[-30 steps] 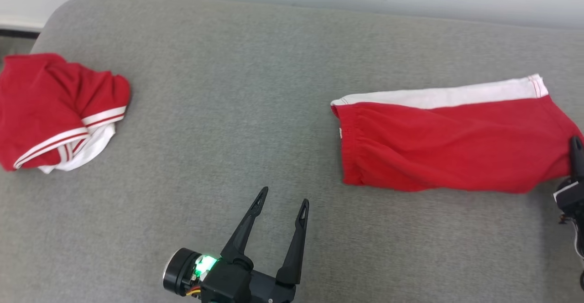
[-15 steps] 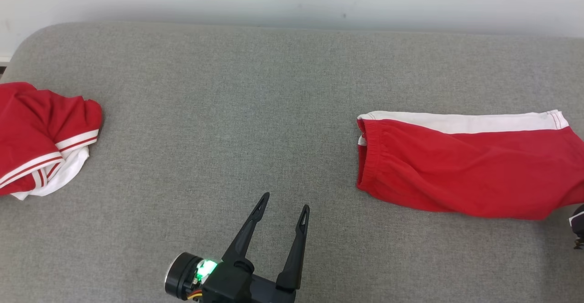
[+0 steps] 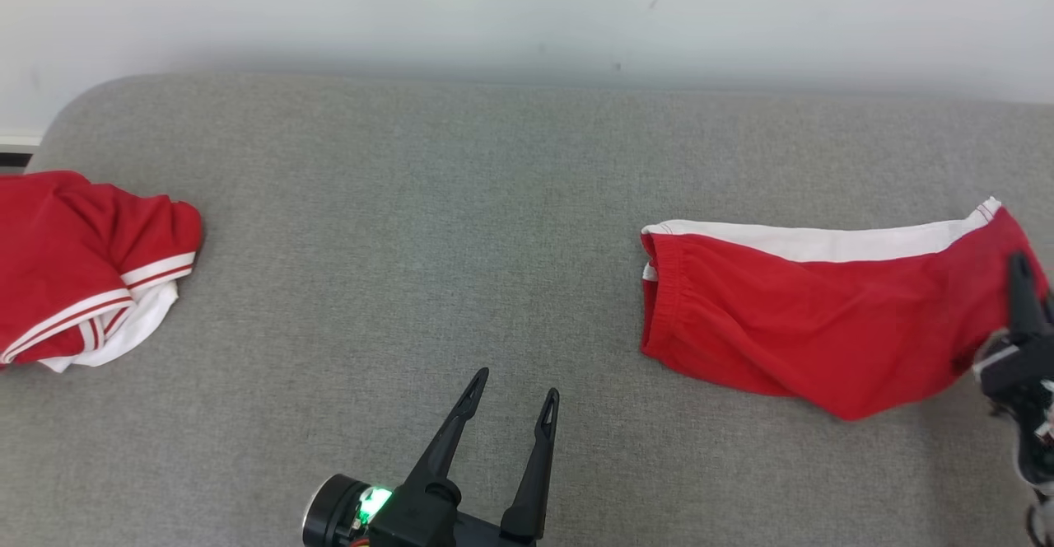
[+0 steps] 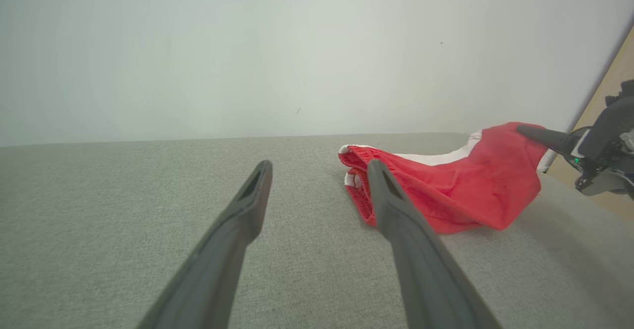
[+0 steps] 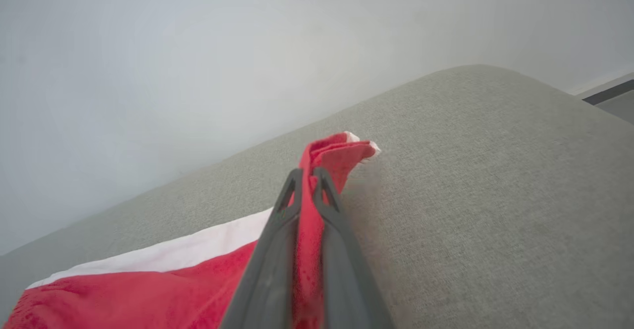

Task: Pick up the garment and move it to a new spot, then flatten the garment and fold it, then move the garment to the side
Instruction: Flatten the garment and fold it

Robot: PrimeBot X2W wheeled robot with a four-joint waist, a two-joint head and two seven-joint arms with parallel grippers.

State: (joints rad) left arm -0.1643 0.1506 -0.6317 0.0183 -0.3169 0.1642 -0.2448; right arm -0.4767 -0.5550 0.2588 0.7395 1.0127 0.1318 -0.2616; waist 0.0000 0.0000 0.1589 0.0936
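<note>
My right gripper [image 5: 307, 183] is clamped on the hem end of the red shorts [image 3: 790, 316], which lie on the right of the grey cushion [image 3: 395, 217]. My left gripper [image 3: 512, 386] hangs spread and empty. I lift quickly. I probably hold both layers, but I can't be sure.

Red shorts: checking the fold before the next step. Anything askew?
Yes: the right end of the shorts is pinched between the shut fingers of the right gripper and lifted off the cushion, so the lower edge slants.
</note>
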